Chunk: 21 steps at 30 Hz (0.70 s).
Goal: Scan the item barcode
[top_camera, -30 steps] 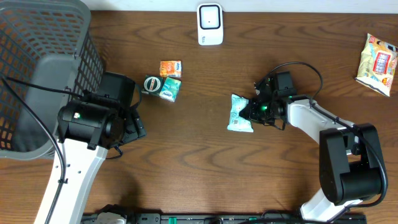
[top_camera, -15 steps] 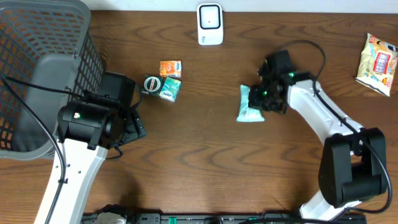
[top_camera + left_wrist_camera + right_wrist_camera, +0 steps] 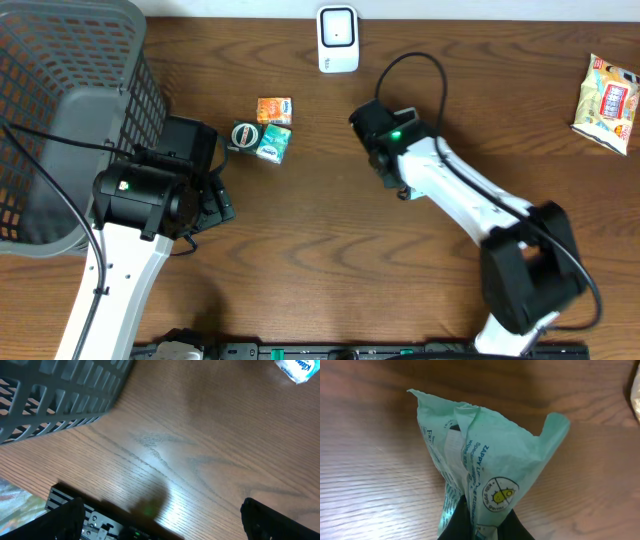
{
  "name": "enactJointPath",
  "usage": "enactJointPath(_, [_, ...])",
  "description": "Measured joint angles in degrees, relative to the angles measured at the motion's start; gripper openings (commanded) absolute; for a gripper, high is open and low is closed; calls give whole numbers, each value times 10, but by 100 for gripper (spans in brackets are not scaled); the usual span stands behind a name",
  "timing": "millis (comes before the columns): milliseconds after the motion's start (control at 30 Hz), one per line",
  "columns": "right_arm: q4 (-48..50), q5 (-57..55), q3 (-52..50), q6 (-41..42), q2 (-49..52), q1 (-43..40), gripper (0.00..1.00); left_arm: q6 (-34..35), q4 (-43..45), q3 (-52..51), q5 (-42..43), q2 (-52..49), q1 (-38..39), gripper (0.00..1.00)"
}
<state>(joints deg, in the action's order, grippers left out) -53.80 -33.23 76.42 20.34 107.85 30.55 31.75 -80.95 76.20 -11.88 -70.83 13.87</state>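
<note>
In the right wrist view, a crumpled mint-green packet (image 3: 485, 460) with printed text and a round yellow bug logo stands up from between my right gripper's (image 3: 484, 521) dark fingers, which are shut on its lower end above the wooden table. No barcode shows on the side facing the camera. From overhead, the right gripper (image 3: 372, 128) is well below and right of the white scanner (image 3: 338, 38), and the arm hides the packet. My left gripper (image 3: 165, 525) is open over bare wood near the table's front edge, holding nothing.
A grey mesh basket (image 3: 60, 110) fills the far left. An orange packet (image 3: 274, 109), a teal packet (image 3: 273, 145) and a small round tin (image 3: 245, 134) lie left of centre. A snack bag (image 3: 607, 100) lies at the far right.
My right arm has lifted the green packet and moved slightly toward the back of the table with it, still centre-right. The left arm has not moved.
</note>
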Motion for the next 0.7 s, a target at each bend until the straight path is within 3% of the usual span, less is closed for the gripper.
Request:
enactJointPath(133, [-3, -19, 0, 0, 42, 10, 4, 0, 0, 0, 0, 0, 0, 97])
enactJointPath(300, [-9, -30, -1, -2, 62, 40, 29, 0, 0, 0, 0, 0, 0, 98])
enactJointPath(533, [-25, -25, 9, 0, 62, 105, 31, 0, 0, 0, 0, 0, 0, 98])
enactJointPath(700, [-27, -19, 34, 11, 62, 128, 43, 0, 0, 0, 0, 0, 0, 98])
